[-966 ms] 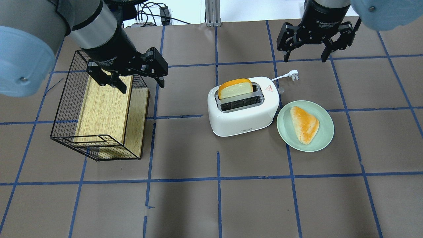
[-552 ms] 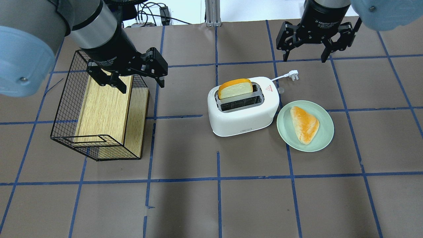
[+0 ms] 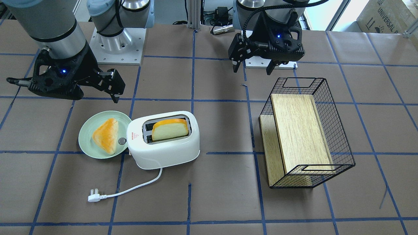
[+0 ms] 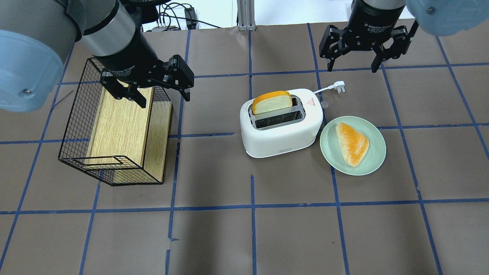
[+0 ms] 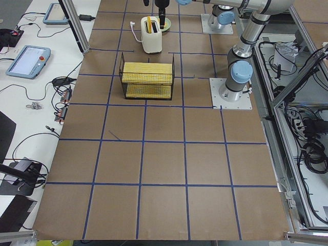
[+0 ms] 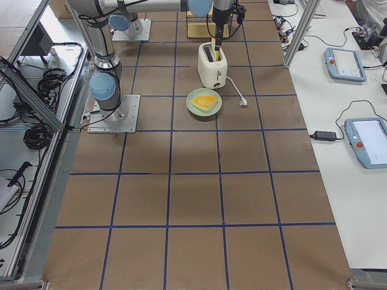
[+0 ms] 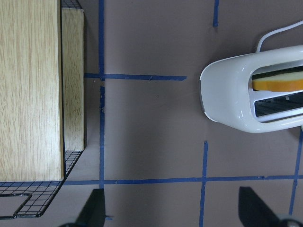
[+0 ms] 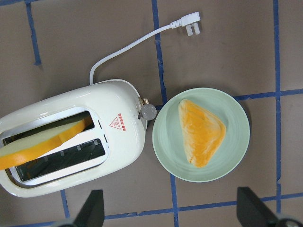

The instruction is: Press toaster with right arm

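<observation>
The white toaster stands mid-table with a bread slice upright in its far slot. Its grey knob and red triangle are on the end facing the plate. Its cord runs to a plug on the table. My right gripper is open and empty, held high beyond the toaster's right end, apart from it. In the front-facing view the right gripper hangs above and behind the plate. My left gripper is open and empty high above the gap between the basket and the toaster.
A pale green plate with a golden pastry lies against the toaster's right end. A black wire basket holding a wooden board lies at the left.
The right gripper has hardly moved. The left arm, toaster and plate have not moved.
</observation>
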You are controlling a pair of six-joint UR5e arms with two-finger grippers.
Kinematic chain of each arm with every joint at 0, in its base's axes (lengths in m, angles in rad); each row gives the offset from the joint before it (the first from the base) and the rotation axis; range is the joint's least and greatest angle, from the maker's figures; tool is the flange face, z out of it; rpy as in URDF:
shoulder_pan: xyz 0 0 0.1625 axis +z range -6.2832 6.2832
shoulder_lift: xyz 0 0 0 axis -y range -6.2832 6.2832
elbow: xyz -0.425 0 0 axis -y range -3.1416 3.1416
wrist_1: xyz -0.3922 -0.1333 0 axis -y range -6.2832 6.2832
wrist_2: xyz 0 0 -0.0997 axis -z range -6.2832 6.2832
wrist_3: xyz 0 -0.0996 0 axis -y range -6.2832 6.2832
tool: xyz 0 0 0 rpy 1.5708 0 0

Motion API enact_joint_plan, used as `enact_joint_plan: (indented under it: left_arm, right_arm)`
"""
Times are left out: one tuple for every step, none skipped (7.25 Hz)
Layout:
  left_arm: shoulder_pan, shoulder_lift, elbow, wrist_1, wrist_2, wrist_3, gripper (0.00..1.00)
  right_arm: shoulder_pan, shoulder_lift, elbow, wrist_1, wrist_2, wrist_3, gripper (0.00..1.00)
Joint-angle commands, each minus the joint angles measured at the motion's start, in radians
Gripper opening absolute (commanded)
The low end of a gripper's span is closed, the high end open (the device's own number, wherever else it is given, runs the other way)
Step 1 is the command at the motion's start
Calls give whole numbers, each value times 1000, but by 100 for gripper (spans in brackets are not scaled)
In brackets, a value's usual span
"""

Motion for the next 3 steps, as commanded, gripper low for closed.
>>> enact_joint_plan:
  left_arm:
    - [0, 0, 0, 0, 0, 0, 100]
    - [0, 0, 0, 0, 0, 0, 100]
    - [0, 0, 0, 0, 0, 0, 100]
  right_arm:
    - [2, 0, 0, -2, 5, 0, 100]
    - [5, 0, -1, 0, 5, 2, 100]
    - [4, -5, 0, 1, -3, 2, 100]
